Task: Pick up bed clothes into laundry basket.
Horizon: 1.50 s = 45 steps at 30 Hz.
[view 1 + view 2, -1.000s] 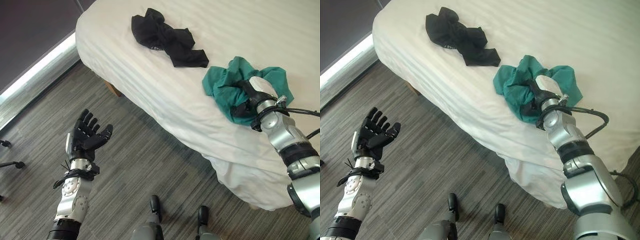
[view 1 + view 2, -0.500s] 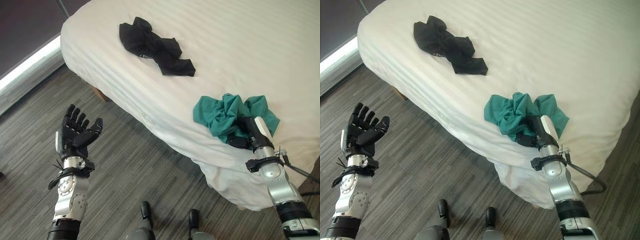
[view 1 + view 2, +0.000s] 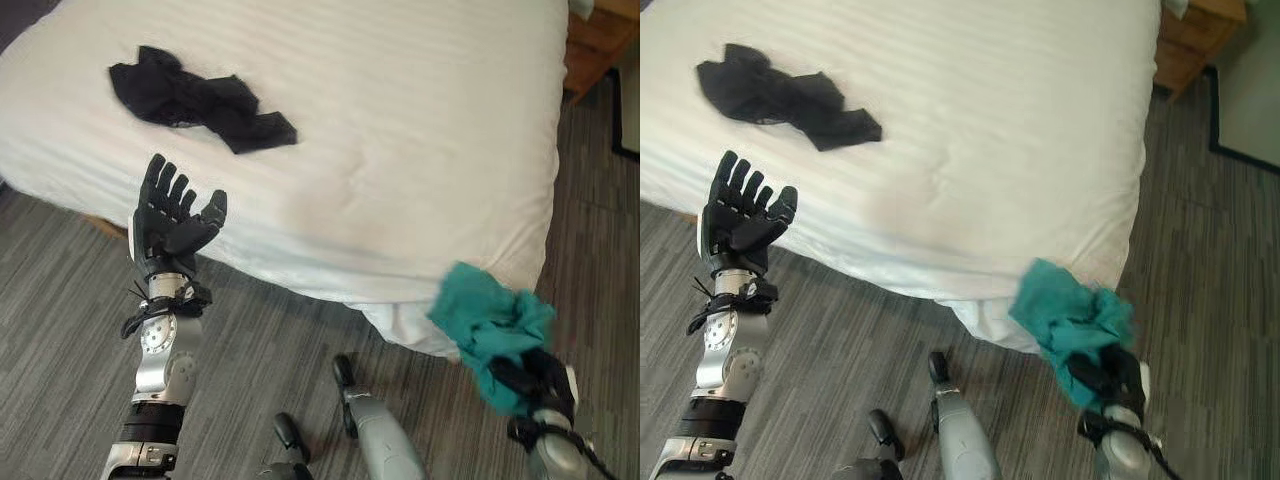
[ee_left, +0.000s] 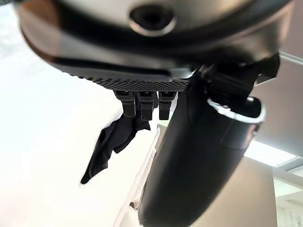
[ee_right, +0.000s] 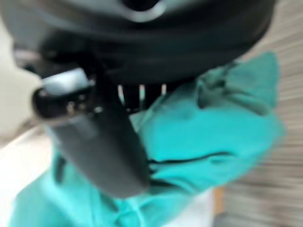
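Note:
A teal garment (image 3: 486,325) hangs bunched in the air off the bed's near right corner, with my right hand (image 3: 538,380) shut on its lower part. The right wrist view has the teal cloth (image 5: 208,142) bunched behind the thumb (image 5: 113,142). A black garment (image 3: 195,98) lies crumpled on the white bed (image 3: 400,150) at the far left. My left hand (image 3: 170,225) is raised by the bed's near edge, open, palm up, holding nothing. The black garment (image 4: 111,144) shows past its fingers in the left wrist view.
Grey striped carpet (image 3: 60,330) runs in front of the bed and along its right side. A wooden bedside unit (image 3: 1195,35) stands at the far right corner. A wall with a dark skirting board stands beyond it.
My right hand has pulled the teal garment off the bed; it now hangs over the floor. The camera has swung right, so the whole scene shifted left. The left hand stays open.

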Available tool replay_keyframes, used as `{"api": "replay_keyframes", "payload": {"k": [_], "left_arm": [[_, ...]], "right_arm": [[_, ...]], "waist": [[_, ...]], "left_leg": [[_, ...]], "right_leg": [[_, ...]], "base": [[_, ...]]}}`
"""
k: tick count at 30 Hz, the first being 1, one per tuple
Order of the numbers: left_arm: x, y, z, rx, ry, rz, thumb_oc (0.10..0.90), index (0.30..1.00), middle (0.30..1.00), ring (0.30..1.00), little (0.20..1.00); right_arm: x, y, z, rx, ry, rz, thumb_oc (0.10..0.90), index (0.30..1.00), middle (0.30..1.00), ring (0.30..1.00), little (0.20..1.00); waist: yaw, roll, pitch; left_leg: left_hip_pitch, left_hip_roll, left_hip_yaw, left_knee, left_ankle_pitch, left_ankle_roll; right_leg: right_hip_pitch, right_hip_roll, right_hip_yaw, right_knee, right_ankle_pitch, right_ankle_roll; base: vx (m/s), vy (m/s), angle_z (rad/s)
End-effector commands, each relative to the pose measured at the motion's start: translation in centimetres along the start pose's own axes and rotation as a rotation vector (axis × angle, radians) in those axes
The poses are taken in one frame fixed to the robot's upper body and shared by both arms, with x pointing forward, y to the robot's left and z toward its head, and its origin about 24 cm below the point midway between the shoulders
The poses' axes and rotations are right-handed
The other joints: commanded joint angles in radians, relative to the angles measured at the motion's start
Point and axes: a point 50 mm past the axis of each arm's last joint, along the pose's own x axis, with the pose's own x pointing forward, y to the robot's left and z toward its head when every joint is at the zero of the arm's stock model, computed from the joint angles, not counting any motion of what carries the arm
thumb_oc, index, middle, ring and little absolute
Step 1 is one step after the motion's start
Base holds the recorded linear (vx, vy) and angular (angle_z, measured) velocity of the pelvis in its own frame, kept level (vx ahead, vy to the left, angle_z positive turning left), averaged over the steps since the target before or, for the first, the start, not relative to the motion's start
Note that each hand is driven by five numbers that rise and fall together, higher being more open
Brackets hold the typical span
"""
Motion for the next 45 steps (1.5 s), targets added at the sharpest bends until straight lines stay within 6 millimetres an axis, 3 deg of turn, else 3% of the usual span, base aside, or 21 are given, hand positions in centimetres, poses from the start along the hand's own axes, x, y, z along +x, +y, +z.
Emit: {"api": "replay_keyframes", "payload": {"k": [1,2,3,4,6,9,11,14,15,17,20,21,22,25,27,33,34,35,36,41,45], "left_arm": [[1.9,-3.4,5.1,-0.057,-0.288,-0.155,0.8,0.9,0.9,0.9,0.9],[2.2,-3.8,4.8,-0.115,-0.283,-0.138,0.8,0.9,0.9,0.9,0.9],[2.2,-3.8,4.8,-0.115,-0.283,-0.138,0.8,0.9,0.9,0.9,0.9],[2.7,-4.0,4.7,-0.122,-0.279,-0.135,0.8,0.9,0.9,0.9,0.9],[2.9,-4.1,4.9,-0.114,-0.285,-0.134,0.8,0.9,0.9,0.9,0.9],[3.2,-3.5,6.2,-0.095,-0.346,-0.102,0.8,0.9,0.9,0.9,0.9],[3.4,-2.8,7.1,-0.058,-0.383,-0.08,0.8,0.9,0.9,0.9,0.9],[3.5,-2.1,8.1,-0.001,-0.415,-0.075,0.8,0.9,0.9,0.9,0.9],[4.2,-2.0,9.9,0.065,-0.463,-0.094,0.8,0.9,0.9,0.9,0.9],[4.6,-2.0,10.4,0.101,-0.475,-0.103,0.8,0.9,0.9,0.9,0.9],[5.4,-1.4,12.5,0.227,-0.525,-0.079,0.8,0.9,0.9,0.9,0.9],[5.5,-1.4,12.5,0.227,-0.525,-0.08,0.8,0.9,0.9,0.9,0.9],[5.9,-1.7,15.2,0.351,-0.601,-0.086,0.8,0.9,0.9,0.9,0.9],[6.2,-1.3,17.0,0.466,-0.641,-0.075,0.8,0.9,0.9,0.9,0.9],[6.2,-1.3,18.0,0.5,-0.669,-0.076,0.8,0.9,0.9,0.9,0.9],[6.2,-1.3,18.0,0.5,-0.669,-0.076,0.8,0.9,0.9,0.9,0.9],[6.3,-0.8,18.2,0.521,-0.662,-0.059,0.8,0.9,0.9,0.9,0.9],[7.2,0.3,19.4,0.723,-0.632,-0.007,0.8,0.9,0.9,0.9,0.9],[7.7,1.1,20.4,0.931,-0.615,0.045,0.8,0.9,0.9,0.9,0.9],[8.8,2.4,23.4,1.394,-0.54,0.093,0.8,0.9,0.9,0.9,0.9],[9.8,1.9,24.4,1.567,-0.511,0.1,0.8,0.9,0.9,0.9,0.9]], "right_arm": [[1.9,-1.5,8.5,0.028,-0.372,-0.054,0.4,0.3,0.3,0.3,0.3],[1.9,-1.5,8.2,0.079,-0.369,-0.064,0.4,0.3,0.3,0.3,0.3],[1.9,-1.5,8.2,0.079,-0.369,-0.064,0.4,0.3,0.3,0.3,0.3],[1.8,-1.1,8.1,0.051,-0.36,-0.025,0.4,0.3,0.3,0.3,0.3],[1.9,-1.0,8.6,0.014,-0.373,-0.014,0.4,0.3,0.3,0.3,0.3],[2.5,0.0,10.3,-0.009,-0.419,0.017,0.4,0.3,0.3,0.3,0.3],[2.5,0.6,10.4,-0.032,-0.421,0.045,0.4,0.3,0.3,0.3,0.3],[2.5,1.0,10.6,-0.026,-0.425,0.067,0.4,0.3,0.3,0.3,0.3],[2.4,0.7,10.5,-0.022,-0.42,0.06,0.4,0.3,0.3,0.3,0.3],[2.3,0.5,10.4,-0.008,-0.419,0.052,0.4,0.3,0.3,0.3,0.3],[2.3,0.7,10.5,0.032,-0.426,0.048,0.4,0.3,0.3,0.3,0.3],[2.3,0.7,10.5,0.033,-0.425,0.048,0.4,0.3,0.3,0.3,0.3],[2.0,2.2,10.1,0.033,-0.418,0.109,0.4,0.3,0.3,0.3,0.3],[2.1,3.1,10.0,0.03,-0.413,0.14,0.4,0.3,0.3,0.3,0.3],[1.9,3.7,9.6,0.068,-0.397,0.172,0.4,0.3,0.3,0.3,0.3],[1.9,3.7,9.6,0.068,-0.397,0.172,0.4,0.3,0.3,0.3,0.3],[1.8,3.7,9.1,0.072,-0.381,0.186,0.4,0.3,0.3,0.3,0.3],[1.8,3.6,8.1,0.061,-0.346,0.2,0.4,0.3,0.3,0.3,0.3],[1.8,3.3,7.8,0.057,-0.329,0.21,0.4,0.3,0.3,0.3,0.3],[2.5,2.1,8.8,0.06,-0.351,0.182,0.4,0.3,0.3,0.3,0.3],[2.4,2.3,8.3,0.046,-0.331,0.215,0.4,0.3,0.3,0.3,0.3]], "waist": [[0.013,0.002,-0.035],[0.001,0.003,-0.047],[0.004,0.002,-0.045],[-0.005,0.021,-0.061],[-0.011,0.034,-0.062],[0.011,0.076,-0.072],[0.027,0.068,-0.087],[0.043,0.061,-0.095],[0.036,0.065,-0.116],[0.038,0.057,-0.122],[0.053,0.045,-0.135],[0.054,0.044,-0.136],[0.066,0.055,-0.141],[0.078,0.06,-0.142],[0.065,0.068,-0.138],[0.067,0.069,-0.14],[0.063,0.073,-0.138],[0.062,0.083,-0.136],[0.076,0.067,-0.149],[0.082,0.063,-0.166],[0.077,0.06,-0.168]], "left_leg": [[-0.067,0.117,-0.072,0.372,0.033,-0.083],[-0.074,0.216,-0.009,0.284,0.057,-0.092],[-0.066,0.215,-0.005,0.279,0.058,-0.093],[-0.044,0.302,0.028,0.148,0.147,-0.109],[-0.008,0.313,0.026,0.058,0.199,-0.121],[-0.003,0.357,-0.123,-0.09,0.317,-0.155],[-0.003,0.361,-0.17,-0.089,0.332,-0.167],[-0.002,0.337,-0.214,-0.05,0.304,-0.167],[-0.009,0.322,-0.154,-0.028,0.225,-0.158],[-0.007,0.296,-0.13,-0.026,0.169,-0.144],[-0.013,0.216,-0.112,-0.033,0.126,-0.117],[-0.015,0.216,-0.111,-0.034,0.127,-0.117],[0.0,0.146,-0.093,-0.104,0.101,-0.076],[0.012,0.119,-0.066,-0.125,0.074,-0.055],[0.018,0.103,-0.066,-0.126,0.074,-0.047],[0.016,0.104,-0.064,-0.126,0.075,-0.047],[0.027,0.1,-0.067,-0.126,0.075,-0.045],[0.043,0.067,-0.065,-0.126,0.04,-0.022],[0.033,0.023,-0.104,-0.126,0.02,-0.013],[0.025,0.028,-0.096,-0.126,0.029,-0.014],[0.024,0.03,-0.091,-0.126,0.03,-0.016]], "right_leg": [[0.2,-0.024,0.044,-0.208,0.016,0.078],[0.232,-0.058,0.048,-0.221,-0.001,0.088],[0.236,-0.058,0.051,-0.222,-0.001,0.088],[0.237,-0.084,0.066,-0.219,-0.01,0.105],[0.234,-0.094,0.074,-0.204,-0.031,0.115],[0.224,-0.107,0.153,-0.171,-0.058,0.14],[0.258,-0.134,0.179,-0.192,-0.061,0.155],[0.291,-0.151,0.2,-0.22,-0.054,0.163],[0.328,-0.194,0.19,-0.248,-0.038,0.187],[0.338,-0.233,0.186,-0.268,-0.016,0.208],[0.311,-0.292,0.197,-0.264,0.148,0.248],[0.308,-0.292,0.198,-0.265,0.149,0.248],[0.25,-0.312,0.202,-0.226,0.249,0.253],[0.217,-0.3,0.147,-0.185,0.254,0.248],[0.191,-0.219,0.172,-0.151,0.208,0.25],[0.186,-0.217,0.174,-0.149,0.208,0.249],[0.176,-0.165,0.185,-0.141,0.17,0.245],[0.175,-0.041,0.127,-0.155,0.027,0.182],[0.218,-0.024,0.122,-0.221,0.03,0.164],[0.261,-0.025,0.098,-0.314,0.059,0.169],[0.271,-0.029,0.092,-0.332,0.064,0.171]], "base": [[0.13,0.058,-0.3],[0.11,0.084,-0.25],[0.21,0.29,-0.09],[0.14,0.194,-0.09],[0.16,0.259,-0.29],[0.26,0.334,-0.55],[0.35,0.275,-0.82],[0.35,0.244,-0.46],[0.29,0.216,-0.3],[0.3,0.313,-0.01],[0.21,0.278,0.15],[0.24,0.478,-0.09],[0.15,0.373,-0.1],[0.12,0.374,-0.2],[0.06,0.275,-0.27],[0.01,0.039,0.15],[0.09,0.408,0.1],[0.07,0.473,-0.22],[0.05,0.339,-0.33],[0.02,0.003,-0.01],[0.03,-0.004,0.0]]}}
